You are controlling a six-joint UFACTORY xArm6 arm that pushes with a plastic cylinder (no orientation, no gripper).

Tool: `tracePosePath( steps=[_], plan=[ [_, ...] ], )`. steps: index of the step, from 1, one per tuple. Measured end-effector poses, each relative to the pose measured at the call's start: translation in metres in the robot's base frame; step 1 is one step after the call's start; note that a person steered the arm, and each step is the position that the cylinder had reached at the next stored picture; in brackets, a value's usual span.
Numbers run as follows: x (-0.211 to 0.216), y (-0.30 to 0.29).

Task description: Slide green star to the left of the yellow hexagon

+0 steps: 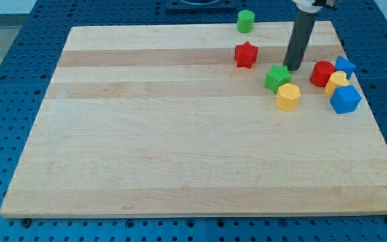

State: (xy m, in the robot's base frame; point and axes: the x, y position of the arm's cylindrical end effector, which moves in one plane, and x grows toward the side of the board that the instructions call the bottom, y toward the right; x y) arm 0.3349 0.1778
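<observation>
So my tip [293, 69] sits right at the upper-right edge of the green star block [276, 78], looks like it's touching. No hand here to open or close, just a bare dark rod. The star is up and left of the yellow hexagon block [288, 97], pretty much against it. Both are on the pale wooden board [180, 148], toward the view's upper right.

I see a wooden board [180, 148] lying on a blue perforated table [19, 60]. A green cylinder [246, 21] stands at the board's top edge, with a red star [246, 54] below it. At the view's right, a red block [322, 72], yellow block [336, 82] and two blue blocks [345, 99] [345, 66] cluster together.
</observation>
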Motion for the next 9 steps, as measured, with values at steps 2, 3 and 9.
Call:
tracePosePath(
  steps=[2,3,9],
  plan=[
    [0.023,-0.017],
    [0.027,-0.031],
    [0.068,-0.055]
  ],
)
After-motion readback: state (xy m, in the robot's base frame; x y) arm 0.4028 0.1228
